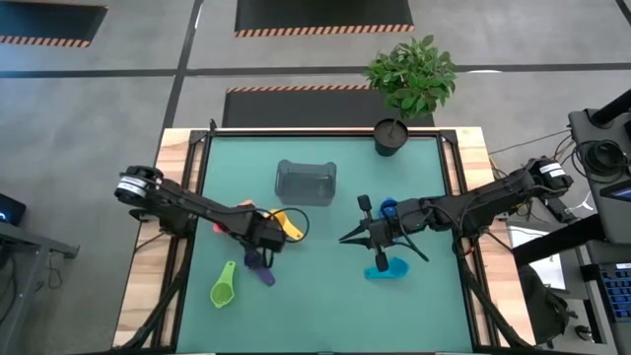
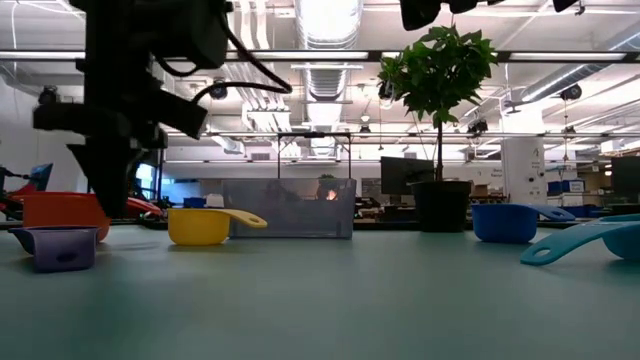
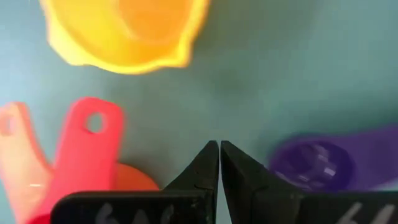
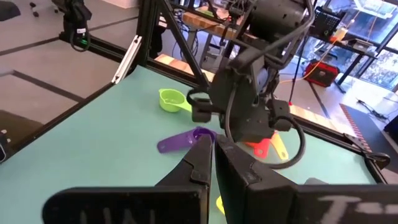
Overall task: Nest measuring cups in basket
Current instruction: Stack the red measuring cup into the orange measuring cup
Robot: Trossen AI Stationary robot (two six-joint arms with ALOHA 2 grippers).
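My left gripper (image 1: pixel 261 242) (image 3: pixel 219 148) is shut and points straight down at bare table among several measuring cups: the yellow one (image 3: pixel 124 31), the red one's handle (image 3: pixel 84 146), the orange one's handle (image 3: pixel 13 155) and the purple one (image 3: pixel 311 165). A green cup (image 1: pixel 224 286) lies nearer the front edge. My right gripper (image 1: pixel 343 239) (image 4: pixel 211 144) is shut too and hangs level above the table's middle, between a blue cup (image 1: pixel 387 209) and a cyan cup (image 1: pixel 386 268). The grey basket (image 1: pixel 306 180) stands behind them with nothing showing in it.
A black pot with a leafy plant (image 1: pixel 391 136) stands at the table's far edge, right of the basket. The table's near half, in front of the cups, is bare green mat (image 1: pixel 325 316). A black frame runs round the table's edges.
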